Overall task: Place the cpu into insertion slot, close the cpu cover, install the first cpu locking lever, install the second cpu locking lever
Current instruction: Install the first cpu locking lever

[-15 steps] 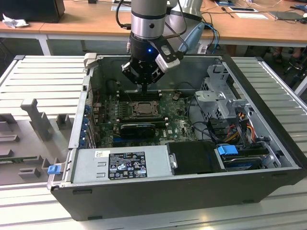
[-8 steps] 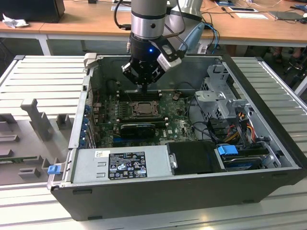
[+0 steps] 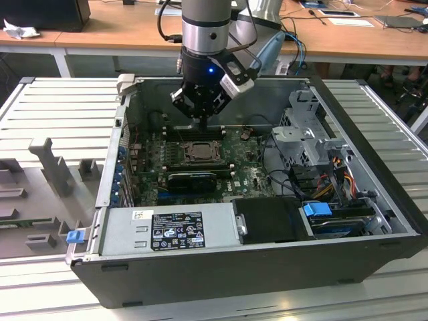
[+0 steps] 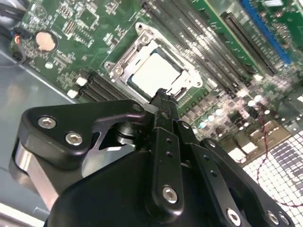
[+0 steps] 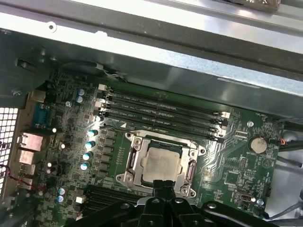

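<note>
Open computer case (image 3: 221, 274) is lying on its side on the worktop, with the green motherboard (image 5: 236, 170) facing up inside it. The arm is reaching down into the case from the far edge. The gripper (image 4: 163, 97) is hanging low over the board, its fingers pressed together into one narrow black tip with nothing showing between them. In both wrist views the tip is sitting right at the edge of the insertion slot (image 5: 124, 177); cannot tell whether it is touching.

The cpu (image 5: 161, 163) is lying flat inside the insertion slot near the middle of the motherboard, pale metal top up. The cpu cover (image 4: 130, 54) is lying down flat around it, framing the chip through its window. Cannot tell how the locking levers are sitting.

The long black memory slots (image 5: 161, 113) are running just beside the socket, on the side towards the case's far wall. A round coin battery (image 5: 258, 144) is sitting near a motherboard corner. In the exterior view a black expansion card (image 3: 192, 179) is lying just on the near side of the socket, and a grey power supply (image 3: 167, 231) is filling the case's near edge.
</note>
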